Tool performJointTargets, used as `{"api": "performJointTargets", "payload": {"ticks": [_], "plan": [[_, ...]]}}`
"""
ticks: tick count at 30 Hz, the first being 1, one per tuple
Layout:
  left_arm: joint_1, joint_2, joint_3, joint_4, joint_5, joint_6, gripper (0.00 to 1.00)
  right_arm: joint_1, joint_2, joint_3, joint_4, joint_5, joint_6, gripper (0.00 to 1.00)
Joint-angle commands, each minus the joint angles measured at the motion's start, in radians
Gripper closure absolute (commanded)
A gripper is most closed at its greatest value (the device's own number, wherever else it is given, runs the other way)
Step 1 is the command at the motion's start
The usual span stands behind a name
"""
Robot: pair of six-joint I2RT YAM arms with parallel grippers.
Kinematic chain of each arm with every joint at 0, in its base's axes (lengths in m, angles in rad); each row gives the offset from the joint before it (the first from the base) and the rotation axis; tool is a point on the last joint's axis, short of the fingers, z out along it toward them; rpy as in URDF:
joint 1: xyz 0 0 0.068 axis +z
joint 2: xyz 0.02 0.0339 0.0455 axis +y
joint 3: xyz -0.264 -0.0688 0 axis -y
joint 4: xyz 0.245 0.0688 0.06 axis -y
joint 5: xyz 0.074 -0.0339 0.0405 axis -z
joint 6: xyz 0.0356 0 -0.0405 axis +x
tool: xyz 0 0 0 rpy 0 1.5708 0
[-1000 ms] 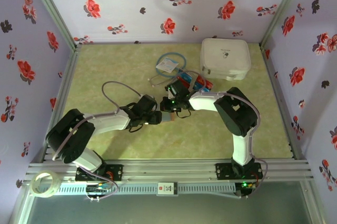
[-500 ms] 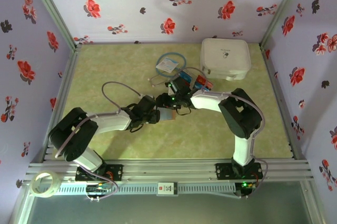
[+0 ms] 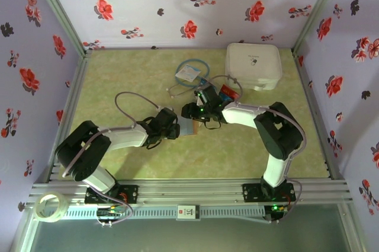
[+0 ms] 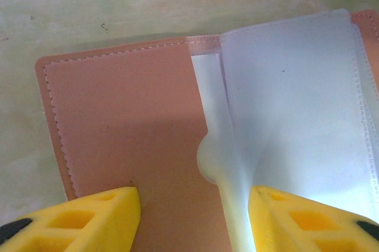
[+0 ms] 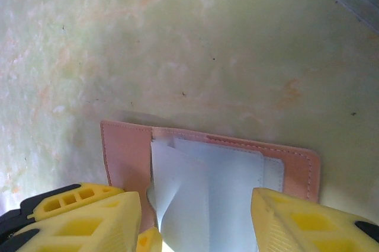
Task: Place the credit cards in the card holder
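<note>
Opening at the card holder

Top view: right jaws, shut a second ago, now apart beside it; credit cards lie behind them. Left wrist: left jaws apart, holder spread between. Right wrist: sleeves just ahead, ready.

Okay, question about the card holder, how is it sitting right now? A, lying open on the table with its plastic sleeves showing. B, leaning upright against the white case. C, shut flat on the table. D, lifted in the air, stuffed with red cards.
A: both wrist views show the card holder spread open flat on the table, with its pinkish inner cover on one side and its translucent sleeves fanned out beside it.
</note>
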Motion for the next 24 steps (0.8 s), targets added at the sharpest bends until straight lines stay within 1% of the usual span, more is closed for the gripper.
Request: {"api": "performJointTargets", "payload": {"ticks": [1, 9, 13, 17, 20, 24], "plan": [[-0.006, 0.074, -0.043, -0.024, 0.038, 0.005, 0.47, 0.003, 0.034, -0.009, 0.053, -0.033, 0.032, 0.49], [-0.006, 0.079, -0.045, -0.020, 0.038, 0.005, 0.47, 0.023, 0.075, 0.020, 0.062, -0.056, 0.039, 0.52], [-0.006, 0.079, -0.047, -0.016, 0.038, 0.005, 0.47, 0.036, 0.077, 0.032, 0.061, -0.061, 0.038, 0.55], [-0.007, 0.073, -0.049, -0.010, 0.039, 0.009, 0.47, 0.044, 0.075, 0.043, 0.054, -0.072, 0.037, 0.56], [-0.006, 0.040, -0.048, -0.012, 0.038, 0.030, 0.42, 0.045, 0.066, 0.042, 0.060, -0.079, 0.050, 0.56], [-0.003, -0.077, -0.049, -0.028, 0.038, 0.060, 0.32, 0.051, 0.045, 0.038, 0.075, -0.089, 0.079, 0.53]]}}
